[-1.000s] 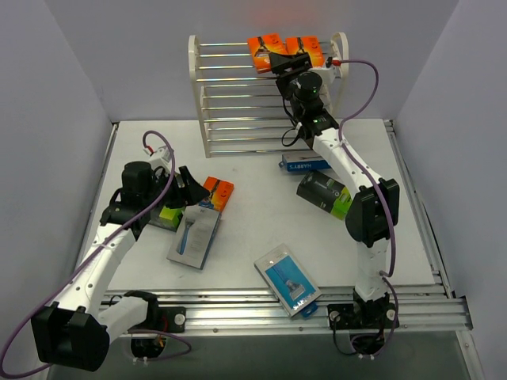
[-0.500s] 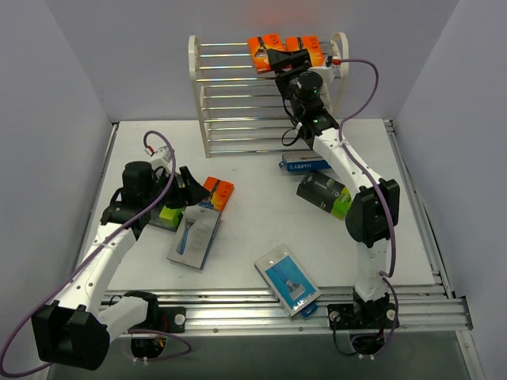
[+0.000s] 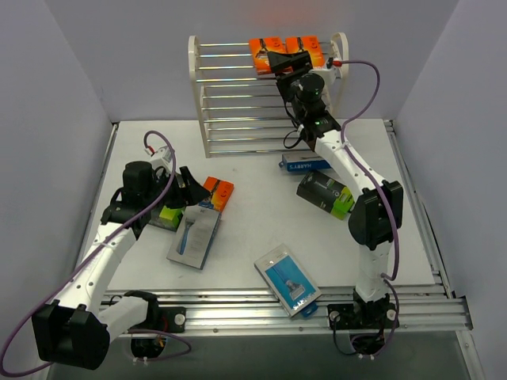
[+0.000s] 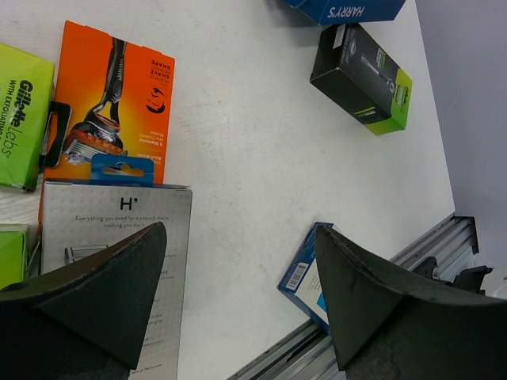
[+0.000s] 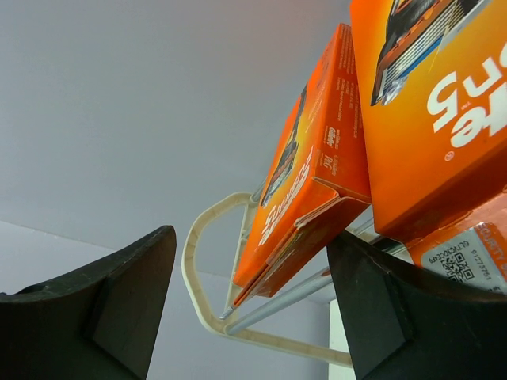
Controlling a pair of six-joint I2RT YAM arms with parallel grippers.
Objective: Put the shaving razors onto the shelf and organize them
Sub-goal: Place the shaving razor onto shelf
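Observation:
The white shelf [image 3: 238, 111] stands at the back. Two orange cards [image 3: 265, 54] [image 3: 307, 49] sit on its top tier. My right gripper [image 3: 287, 62] is open and empty just below and in front of them. In the right wrist view both cards [image 5: 313, 158] [image 5: 428, 111] rest on the rods above my open gripper [image 5: 249, 237]. My left gripper [image 3: 190, 190] is open and empty above a third orange card [image 3: 217, 194] and a grey pack [image 3: 194, 237]. Both show in the left wrist view, the card [image 4: 111, 103] and the pack [image 4: 119, 237], by my gripper [image 4: 238, 237].
A lime-green box [image 3: 166, 215] lies under the left arm. A blue pack [image 3: 305, 165] and a black-and-lime box [image 3: 325, 194] lie below the shelf. Another blue pack [image 3: 289, 279] lies at the front by the metal rail [image 3: 238, 305]. Grey walls close in on both sides.
My right gripper has shifted slightly at the top tier, and the left orange card there sits a little straighter. The left arm has not moved.

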